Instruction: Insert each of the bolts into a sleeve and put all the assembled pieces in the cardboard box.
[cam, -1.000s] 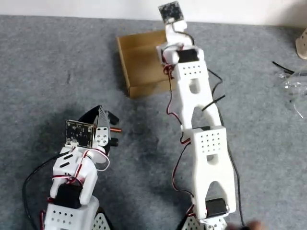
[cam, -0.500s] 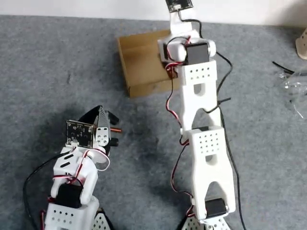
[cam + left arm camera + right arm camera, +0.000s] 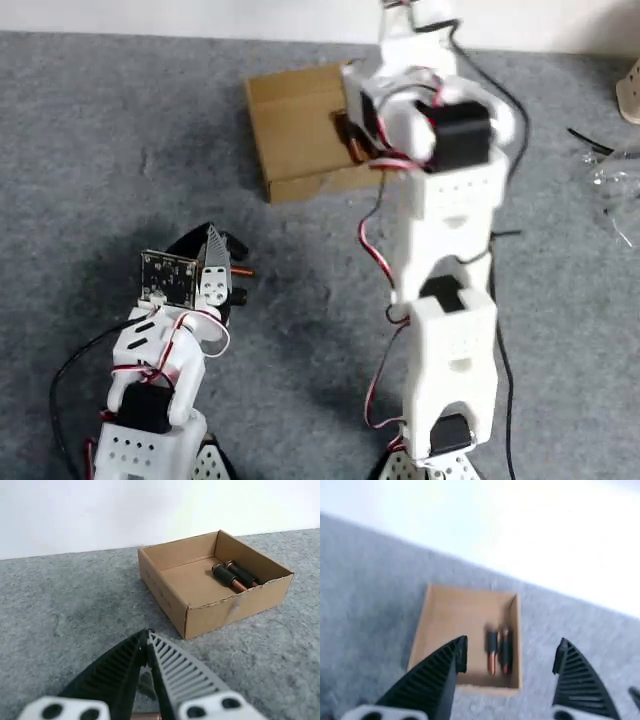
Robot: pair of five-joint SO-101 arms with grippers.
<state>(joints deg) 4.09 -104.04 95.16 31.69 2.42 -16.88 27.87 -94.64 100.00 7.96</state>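
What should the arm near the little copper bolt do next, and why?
Probably pick it up. The left gripper is shut and empty, away from the box, where two finished pieces already lie. The right gripper hangs open above the box, so going slowly seems wise.

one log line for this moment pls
left gripper: shut, empty | right gripper: open, pointed at box | box: two pieces inside
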